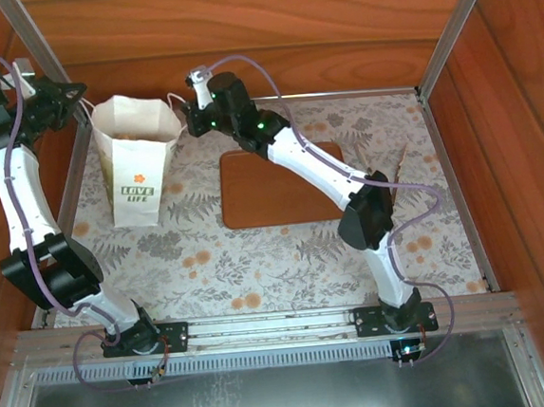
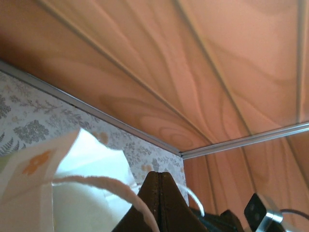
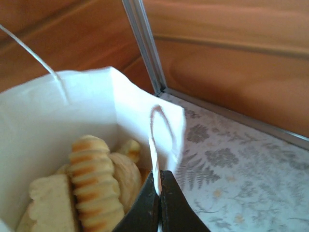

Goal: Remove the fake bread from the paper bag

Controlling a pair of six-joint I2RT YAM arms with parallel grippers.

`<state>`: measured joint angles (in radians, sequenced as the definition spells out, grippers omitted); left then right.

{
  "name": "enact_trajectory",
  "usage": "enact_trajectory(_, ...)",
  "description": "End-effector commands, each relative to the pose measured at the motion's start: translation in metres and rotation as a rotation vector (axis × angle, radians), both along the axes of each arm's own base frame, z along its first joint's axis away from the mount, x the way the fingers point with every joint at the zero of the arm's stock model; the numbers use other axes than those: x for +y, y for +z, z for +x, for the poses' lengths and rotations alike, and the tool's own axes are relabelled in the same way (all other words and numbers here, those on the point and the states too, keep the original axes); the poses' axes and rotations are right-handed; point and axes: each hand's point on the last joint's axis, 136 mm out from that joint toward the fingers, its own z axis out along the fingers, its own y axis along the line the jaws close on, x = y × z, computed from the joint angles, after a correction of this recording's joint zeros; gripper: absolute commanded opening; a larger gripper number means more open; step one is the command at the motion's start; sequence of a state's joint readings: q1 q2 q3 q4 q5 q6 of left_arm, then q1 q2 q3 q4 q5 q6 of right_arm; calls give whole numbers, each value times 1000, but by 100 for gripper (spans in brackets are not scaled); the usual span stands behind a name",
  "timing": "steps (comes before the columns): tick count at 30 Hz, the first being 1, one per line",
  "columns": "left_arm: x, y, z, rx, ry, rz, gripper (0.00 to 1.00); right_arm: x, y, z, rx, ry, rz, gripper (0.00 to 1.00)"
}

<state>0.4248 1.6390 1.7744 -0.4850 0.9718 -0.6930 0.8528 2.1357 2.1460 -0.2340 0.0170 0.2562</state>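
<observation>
The white paper bag (image 1: pixel 137 172) stands upright at the back left of the table, its mouth held wide. Fake bread (image 1: pixel 138 133) lies inside: a ridged loaf (image 3: pixel 91 188), a round bun (image 3: pixel 124 175) and a pale flat piece (image 3: pixel 49 202). My right gripper (image 1: pixel 188 114) (image 3: pixel 159 178) is shut on the bag's right handle, with white cord pinched between its fingers. My left gripper (image 1: pixel 79 91) (image 2: pixel 161 175) is at the bag's left top corner. It is shut, with the white cord handle (image 2: pixel 99 186) running out on both sides of its fingers.
A flat brown board (image 1: pixel 280 188) lies on the floral table cover, right of the bag and under the right arm. Wooden walls with metal rails (image 1: pixel 69 174) close in the back and left, close to the bag and the left arm.
</observation>
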Motion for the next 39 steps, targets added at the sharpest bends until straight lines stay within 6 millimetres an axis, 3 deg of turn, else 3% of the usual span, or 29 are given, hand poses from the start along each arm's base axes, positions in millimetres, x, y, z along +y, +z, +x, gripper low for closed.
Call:
enact_trajectory(1, -10, 6, -10, -54, -57, 64, 0, 7, 4, -24, 63, 14, 133, 0)
enact_trajectory(9, -60, -27, -31, -44, -185, 158, 0, -14, -51, -64, 149, -34, 139, 0)
enact_trajectory(19, -111, -54, -48, -7, -279, 203, 0, -67, -109, -76, 305, -236, 167, 0)
enact_trajectory(23, -124, -71, -49, 37, -302, 201, 0, -75, -133, -81, 375, -274, 178, 0)
enact_trajectory(31, -121, -106, -47, 132, -248, 240, 0, -76, -178, -87, 499, -308, 162, 0)
enact_trajectory(39, -95, -130, -42, 206, -138, 291, 0, -51, -203, -84, 590, -262, 190, 0)
